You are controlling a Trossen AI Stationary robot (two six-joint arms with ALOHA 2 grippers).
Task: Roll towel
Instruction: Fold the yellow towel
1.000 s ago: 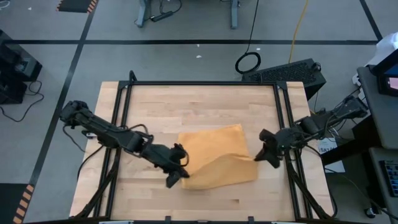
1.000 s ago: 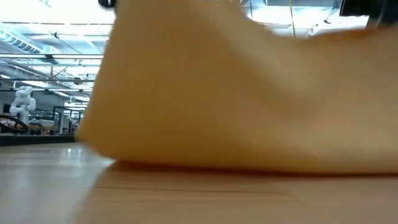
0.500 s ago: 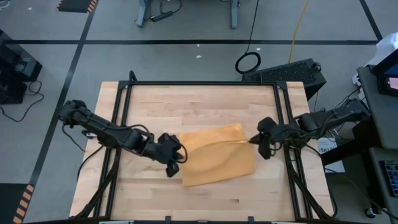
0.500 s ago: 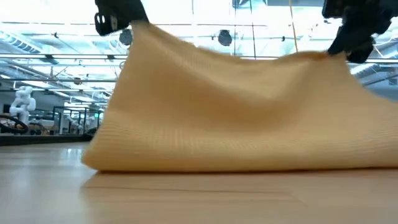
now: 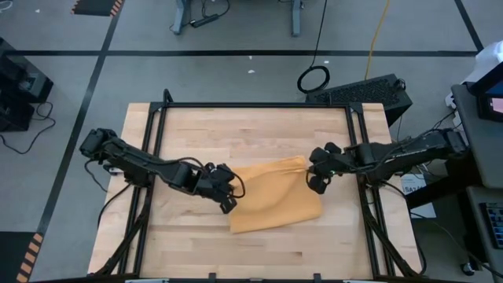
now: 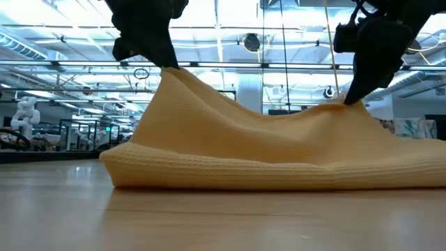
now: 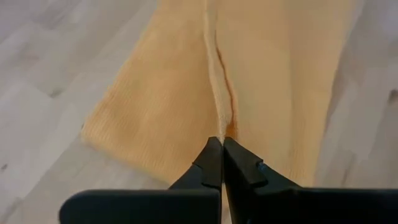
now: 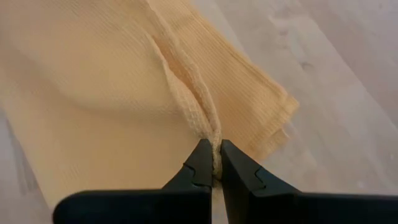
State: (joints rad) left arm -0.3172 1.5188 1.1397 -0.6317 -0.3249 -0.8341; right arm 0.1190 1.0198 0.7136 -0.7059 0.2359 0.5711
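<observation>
The mustard-yellow rectangular soft cloth towel [image 5: 275, 200] lies folded over itself near the middle of the pale wooden tabletop [image 5: 251, 134], its upper layer lifted at two edges. The left gripper [image 5: 226, 191] is clenched on the towel's left edge — the right gripper [image 5: 316, 174] is clenched on the right edge. Judged step: carrying the raised layer across to fold the towel over. Next move calls for both grippers letting go of the towel. No readable label or writing visible.
</observation>
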